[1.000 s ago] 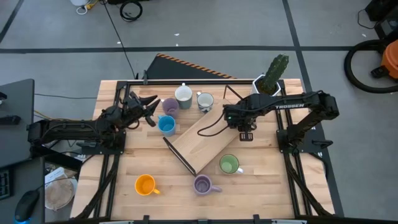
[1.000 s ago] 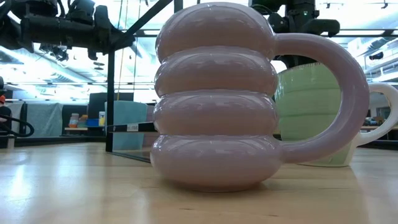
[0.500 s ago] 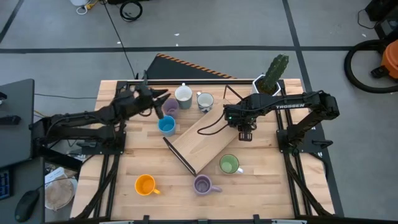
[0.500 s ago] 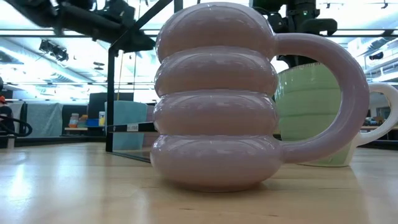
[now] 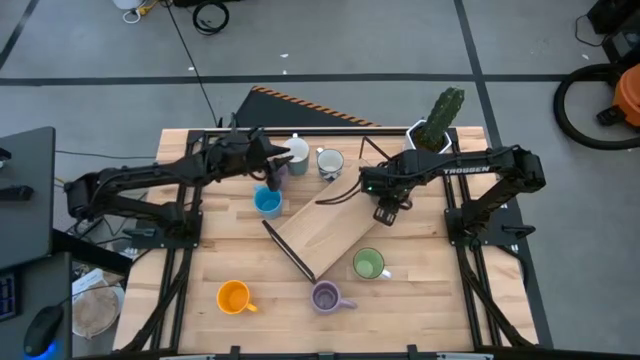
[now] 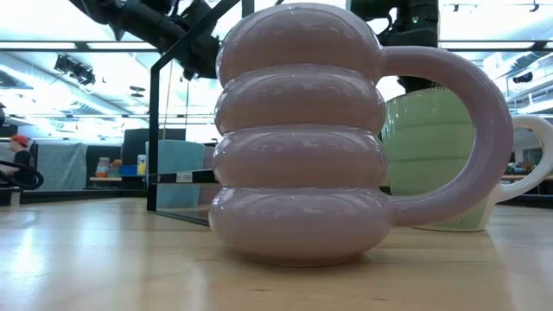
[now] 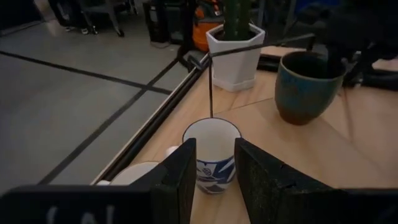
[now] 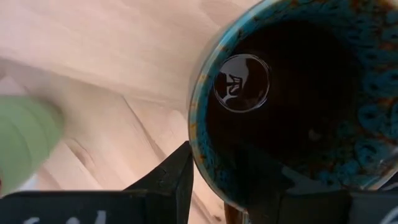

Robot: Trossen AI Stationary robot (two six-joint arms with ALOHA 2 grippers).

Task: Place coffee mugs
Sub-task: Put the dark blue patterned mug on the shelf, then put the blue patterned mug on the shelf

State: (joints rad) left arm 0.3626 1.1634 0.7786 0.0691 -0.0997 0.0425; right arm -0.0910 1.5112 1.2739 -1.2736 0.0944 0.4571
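My left gripper [image 5: 272, 166] [image 7: 214, 148] is open above the far mugs; a lilac mug [image 5: 271, 174] shows partly under it. Looking along its fingers, I see a white mug with blue pattern [image 7: 211, 149] [image 5: 329, 162] straight ahead and a plain white mug [image 5: 295, 152] [image 7: 134, 175] beside it. A blue mug [image 5: 267, 201] stands nearer. My right gripper [image 5: 384, 207] [image 8: 214, 168] is shut on the dark teal mug [image 8: 292, 93] [image 7: 309, 84] over the slanted wooden board [image 5: 325, 228]. Green [image 5: 369, 264], lilac [image 5: 326, 296] [image 6: 298, 130] and orange [image 5: 233, 297] mugs stand near the front edge. My right gripper holds the dark teal mug by its teal-glazed rim [image 8: 198, 146], one finger [image 8: 177, 180] outside the wall and the other inside the hollow. It comes from above, pointing down. The mug stays upright, mouth up; whether its base is off the board I cannot tell.
A white faceted pot with a cactus [image 5: 432, 128] [image 7: 235, 46] stands at the far right corner. Black frame rods [image 5: 300, 126] [image 6: 155, 138] run along the far edge and beside the board. In the low view the green mug [image 6: 432, 155] stands behind the lilac one.
My left arm has reached from the table's left toward the right and the far edge, ending over the lilac mug by the white mugs, its fingers still apart. My right gripper has turned nearly in place with the dark mug.
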